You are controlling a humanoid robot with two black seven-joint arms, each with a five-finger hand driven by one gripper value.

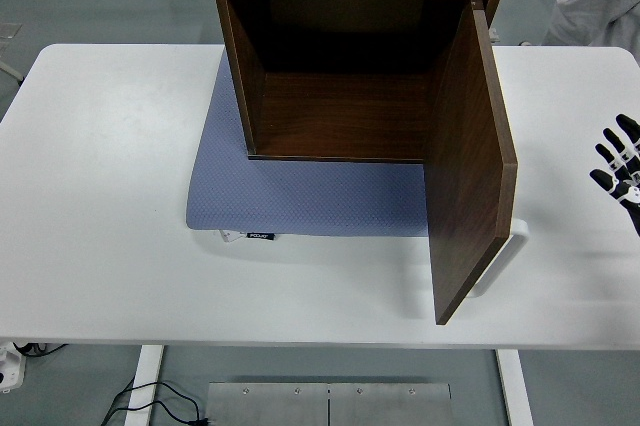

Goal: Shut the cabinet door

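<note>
Wooden door [468,161] left of robot hand [620,171]

Bright, even overhead light, white table [110,196] close to glaring, cabinet [350,66] interior deep in shadow, soft shadow under the open door [470,176], focus sharp, slight edge distortion

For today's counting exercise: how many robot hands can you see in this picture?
1. The right hand is at the picture's right edge, fingers spread, clear of the open cabinet door. The left hand is out of view.
</note>
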